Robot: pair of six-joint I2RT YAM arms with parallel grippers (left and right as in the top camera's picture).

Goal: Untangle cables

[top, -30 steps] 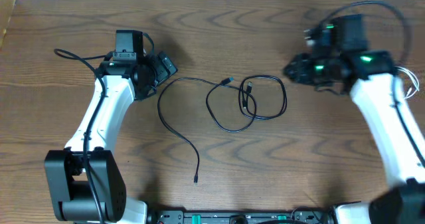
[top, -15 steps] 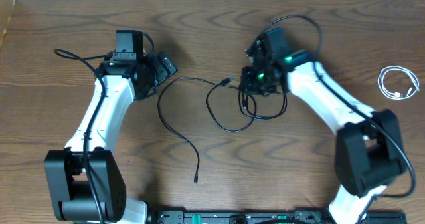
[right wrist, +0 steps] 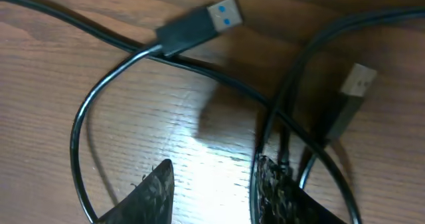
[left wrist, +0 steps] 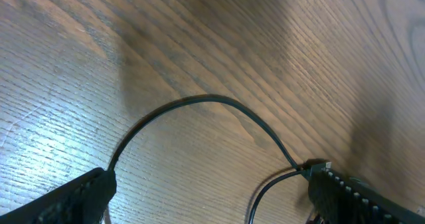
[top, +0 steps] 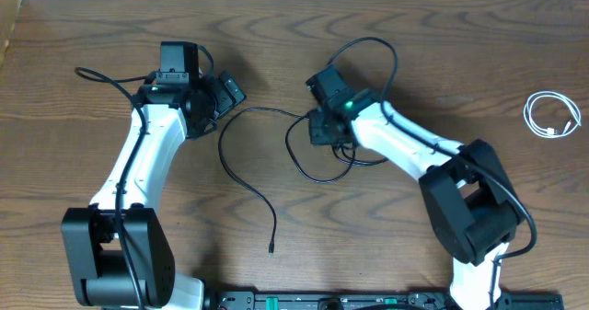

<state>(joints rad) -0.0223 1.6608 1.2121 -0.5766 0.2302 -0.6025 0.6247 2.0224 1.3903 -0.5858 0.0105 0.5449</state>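
**knotty:** Cables (top: 317, 178) question: how far along would you call this?

**wrench:** Partway at best. Big stuff first: the table (top: 92, 34) is bare wood with loads of free room at the front and out left, and its far edge runs well behind everything. The left arm (top: 138, 163) sits off on its own side. The right arm (top: 405, 144) is stretched across to the middle, so it eats up the right-centre space.

**knotty:** And the cords?

**wrench:** The white cable (top: 552, 115) lies coiled by itself way off right, well apart from the rest, so I'd call that one done. The two black ones aren't. The long black cable (top: 221, 149) arcs out left and trails down toward the front. The looped black cable (top: 288, 144) sits mid-table, and they cross right under the right arm's tip.

**knotty:** Claws?

**wrench:** The left claw (left wrist: 212, 194) is spread wide, holding nothing, with the long cable's arc on the wood between its fingers. The right claw (right wrist: 212, 191) hangs low over the crossing, partly spread, bare wood in the gap. Strands run right by one finger (right wrist: 279, 191) but I can't see anything pinched. Smallest bits: the blue plug (right wrist: 199, 26) lies across one strand, and the second plug (right wrist: 352, 94) is just beside a doubled strand. My guess is what's left is dragging one black cable clear, and that empty wood front-left is the place for it.
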